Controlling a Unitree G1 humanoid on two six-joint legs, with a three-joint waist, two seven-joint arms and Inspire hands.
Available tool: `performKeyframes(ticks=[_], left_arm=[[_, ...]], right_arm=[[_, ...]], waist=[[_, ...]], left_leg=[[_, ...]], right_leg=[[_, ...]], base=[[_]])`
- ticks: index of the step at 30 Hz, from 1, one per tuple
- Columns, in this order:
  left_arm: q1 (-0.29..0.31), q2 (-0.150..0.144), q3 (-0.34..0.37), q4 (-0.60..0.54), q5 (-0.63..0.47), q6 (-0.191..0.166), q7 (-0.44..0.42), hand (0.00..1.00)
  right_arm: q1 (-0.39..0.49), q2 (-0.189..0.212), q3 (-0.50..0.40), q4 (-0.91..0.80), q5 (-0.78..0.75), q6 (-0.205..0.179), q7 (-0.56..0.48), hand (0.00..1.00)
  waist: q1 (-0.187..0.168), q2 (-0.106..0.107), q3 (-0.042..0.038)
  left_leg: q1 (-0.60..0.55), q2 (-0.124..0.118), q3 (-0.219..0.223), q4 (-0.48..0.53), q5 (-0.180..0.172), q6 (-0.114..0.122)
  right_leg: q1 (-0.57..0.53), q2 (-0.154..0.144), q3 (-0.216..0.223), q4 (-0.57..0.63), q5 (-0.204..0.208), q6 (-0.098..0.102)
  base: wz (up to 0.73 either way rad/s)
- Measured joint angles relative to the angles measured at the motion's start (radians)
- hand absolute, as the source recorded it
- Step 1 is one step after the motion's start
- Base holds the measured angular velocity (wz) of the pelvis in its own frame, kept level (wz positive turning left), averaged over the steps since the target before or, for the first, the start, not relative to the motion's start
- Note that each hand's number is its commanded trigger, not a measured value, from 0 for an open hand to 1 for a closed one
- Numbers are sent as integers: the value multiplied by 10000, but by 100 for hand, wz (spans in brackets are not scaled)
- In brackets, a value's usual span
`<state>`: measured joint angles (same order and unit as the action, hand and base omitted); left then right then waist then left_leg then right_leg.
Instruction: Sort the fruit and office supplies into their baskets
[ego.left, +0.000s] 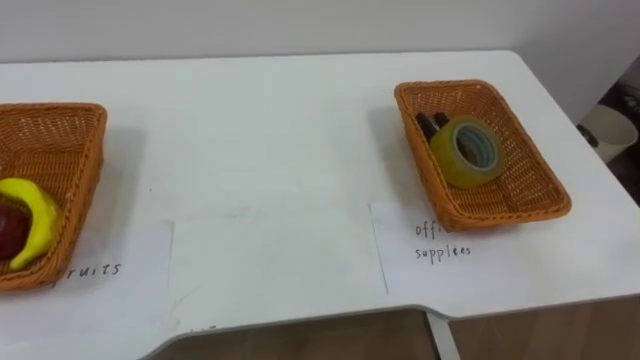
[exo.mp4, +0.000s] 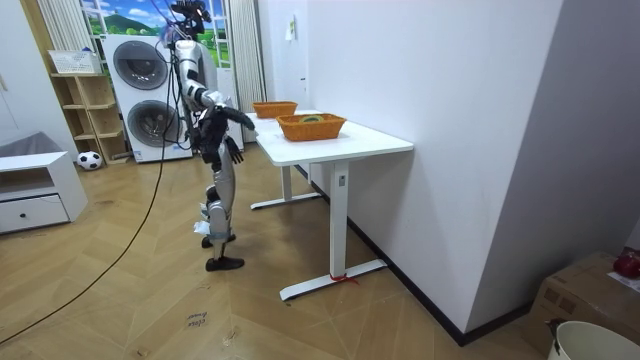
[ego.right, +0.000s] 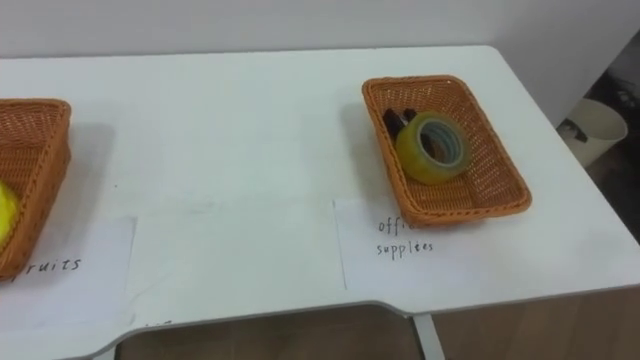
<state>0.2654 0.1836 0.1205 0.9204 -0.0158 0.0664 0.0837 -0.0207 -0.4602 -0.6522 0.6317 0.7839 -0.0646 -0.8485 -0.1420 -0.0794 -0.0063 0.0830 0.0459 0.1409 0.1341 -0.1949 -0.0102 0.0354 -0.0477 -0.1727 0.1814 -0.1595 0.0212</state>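
Note:
An orange wicker fruit basket (ego.left: 62, 135) sits at the table's left edge, holding a yellow banana (ego.left: 36, 208) and a dark red fruit (ego.left: 9, 228). A second wicker basket (ego.left: 522, 165) at the right holds a yellow roll of tape (ego.left: 467, 150) and two black markers (ego.left: 428, 122) behind it. In the room view I stand at the table's long side, facing both baskets (exo.mp4: 311, 125). My two hands (exo.mp4: 237, 151) are held low in front of my body, short of the table edge. They are too small there to tell apart.
Paper labels lie in front of each basket, "fruits" (ego.left: 95, 270) and "office supplies" (ego.left: 441, 243). The white table (ego.left: 270, 150) is bare between the baskets. A white bin (ego.left: 611, 126) stands on the floor past the table's right end. Washing machines (exo.mp4: 140, 75) stand behind me.

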Motion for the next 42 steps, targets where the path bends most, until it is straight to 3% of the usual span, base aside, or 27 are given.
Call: performKeyframes(ticks=[11, 14, 18, 25, 28, 32, 35, 42], left_arm=[[-1, -60, -32, -59, -24, -23, 112, 0], [-11, -117, -37, 31, -29, -23, 222, 0], [23, -144, -24, 19, -119, -88, 220, 0], [39, -353, -18, 208, -288, -270, 230, 0], [49, -514, -49, 244, -625, -281, 212, 0], [116, -573, -68, 331, -653, -303, 173, 0], [17, -580, -69, 365, -692, -401, 159, 0], [-237, -567, -459, 1082, -720, -618, 133, 0]], right_arm=[[688, 978, 9, 1386, 29, -110, -215, 0], [910, 1346, 25, 1406, 76, -190, -212, 0], [1271, 1888, 41, 1403, 25, -368, -212, 0], [2102, 2764, 1269, 1483, -22, -488, 174, 0], [2130, 2998, 1643, 1971, -3, -487, 385, 0], [2385, 3119, 2345, 2518, -240, -480, 1038, 0], [2434, 3168, 3090, 3165, -883, -404, 1614, 0], [2336, 3275, 5070, 3698, -5282, -281, 3222, 0]], waist=[[81, 95, 64], [106, 175, 102], [133, 337, 88], [166, 400, 84], [166, 501, 15], [279, 625, 29], [467, 643, 46], [813, 687, 96]], left_leg=[[21, -37, -38, -36, 0, 0], [17, -45, -41, -40, 0, 0], [26, -45, -42, -50, -1, -1], [190, -48, -47, -62, -21, -24], [223, -52, -53, -62, -27, -26], [341, -53, -106, -62, -28, -28], [447, -55, -44, -63, -28, -28], [486, -50, -16, -64, -38, -42]], right_leg=[[77, 6, 112, -127, -37, 34], [71, 0, 90, -130, -42, 41], [28, -8, 76, -138, -45, 41], [157, -11, 90, -97, -159, 49], [167, -12, 106, -95, -157, 49], [272, -9, 170, -101, -164, 43], [348, -8, 191, -94, -205, 46], [328, 10, 289, -119, -205, 45]], base=[[1], [0], [0], [1], [0], [-1], [-1], [-2]])
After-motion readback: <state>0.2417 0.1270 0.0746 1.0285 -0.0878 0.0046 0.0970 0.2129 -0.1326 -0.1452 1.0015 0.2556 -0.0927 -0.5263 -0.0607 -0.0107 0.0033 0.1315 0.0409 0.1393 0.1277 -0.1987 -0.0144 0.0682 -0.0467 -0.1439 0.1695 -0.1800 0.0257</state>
